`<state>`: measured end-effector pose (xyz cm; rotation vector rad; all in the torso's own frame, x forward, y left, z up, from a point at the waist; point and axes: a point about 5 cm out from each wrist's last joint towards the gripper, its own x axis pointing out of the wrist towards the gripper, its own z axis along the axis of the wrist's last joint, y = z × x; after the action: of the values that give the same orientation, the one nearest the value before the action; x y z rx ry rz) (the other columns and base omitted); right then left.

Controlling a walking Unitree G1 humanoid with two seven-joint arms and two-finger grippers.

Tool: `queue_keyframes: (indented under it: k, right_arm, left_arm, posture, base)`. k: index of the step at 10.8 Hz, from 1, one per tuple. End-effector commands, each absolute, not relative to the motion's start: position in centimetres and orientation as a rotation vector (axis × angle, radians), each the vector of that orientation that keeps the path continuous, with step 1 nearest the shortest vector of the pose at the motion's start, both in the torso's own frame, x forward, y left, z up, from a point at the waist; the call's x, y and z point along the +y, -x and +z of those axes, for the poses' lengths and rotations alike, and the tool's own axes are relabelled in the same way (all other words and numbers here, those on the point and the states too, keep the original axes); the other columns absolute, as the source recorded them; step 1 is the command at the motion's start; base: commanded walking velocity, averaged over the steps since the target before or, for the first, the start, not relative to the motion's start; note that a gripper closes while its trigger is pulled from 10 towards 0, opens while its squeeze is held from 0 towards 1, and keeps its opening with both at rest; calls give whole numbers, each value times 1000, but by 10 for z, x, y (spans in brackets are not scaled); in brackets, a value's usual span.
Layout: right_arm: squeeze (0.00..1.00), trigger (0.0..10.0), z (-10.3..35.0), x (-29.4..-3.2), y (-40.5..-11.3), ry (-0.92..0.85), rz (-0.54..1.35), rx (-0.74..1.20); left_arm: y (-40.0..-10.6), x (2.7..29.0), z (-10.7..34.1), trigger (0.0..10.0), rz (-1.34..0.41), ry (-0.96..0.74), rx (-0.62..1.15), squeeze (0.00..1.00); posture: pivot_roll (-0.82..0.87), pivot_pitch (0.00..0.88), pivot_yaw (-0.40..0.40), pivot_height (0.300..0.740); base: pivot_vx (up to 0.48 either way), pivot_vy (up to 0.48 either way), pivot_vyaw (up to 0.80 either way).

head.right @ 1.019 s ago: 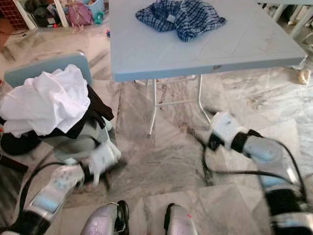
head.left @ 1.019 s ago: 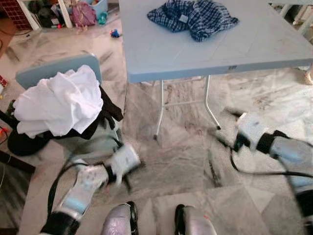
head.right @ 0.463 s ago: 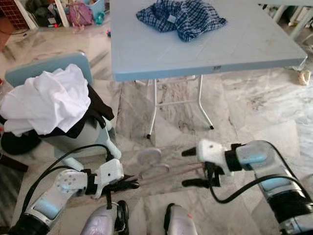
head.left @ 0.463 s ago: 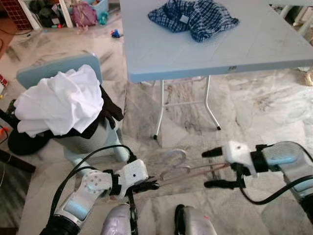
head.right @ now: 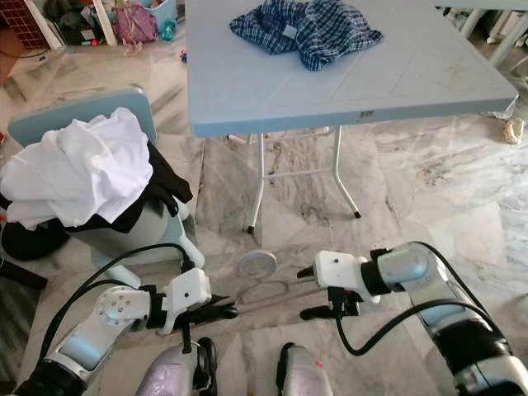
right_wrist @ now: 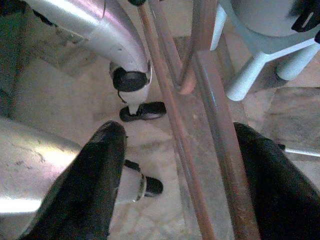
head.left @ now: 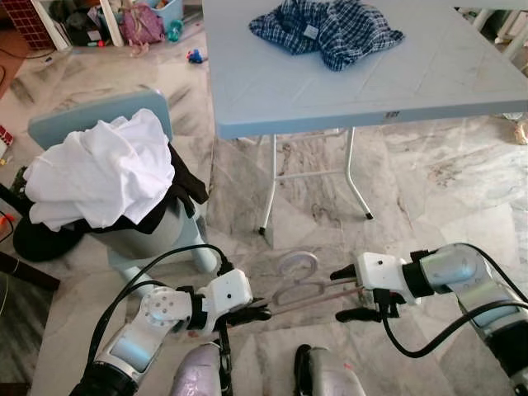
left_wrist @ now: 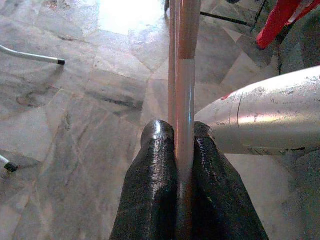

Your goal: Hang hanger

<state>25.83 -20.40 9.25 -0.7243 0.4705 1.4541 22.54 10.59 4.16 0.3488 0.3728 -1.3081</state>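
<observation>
Left pincer [left_wrist: 183, 165] clamps hanger [head.left: 301, 290]; right pincer [head.left: 345, 294] straddles it, open.

Grey marble floor [head.left: 429, 190]; pale-blue folding table [head.left: 272, 82]; blue chair [head.left: 91, 124] left, clothes-draped.

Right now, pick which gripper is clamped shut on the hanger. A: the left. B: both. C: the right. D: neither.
A: the left gripper has its fingers pressed tight on the hanger bar, while the right gripper has its fingers spread wide apart around the other end without closing on it.
</observation>
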Motion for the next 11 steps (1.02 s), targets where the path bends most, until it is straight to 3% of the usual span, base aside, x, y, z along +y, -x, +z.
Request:
queue_keyframes:
  k: [1,5,11]
  right_arm:
    - [0,0,92,-203,-259,751,1465,473]
    - [0,0,105,-212,-279,849,1390,447]
    - [0,0,108,-219,-285,894,1374,469]
  left_arm:
    - [-223,103,40,10000,-1329,-359,378,0]
    - [-222,101,38,10000,-1333,-350,386,0]
    - [-220,100,36,10000,-1334,-335,403,0]
  posture:
    - [-13,171,5,740]
    - [-17,169,4,740]
    - [-20,168,6,740]
  base:
    - [0,0,0]
    - [0,0,0]
    - [0,0,0]
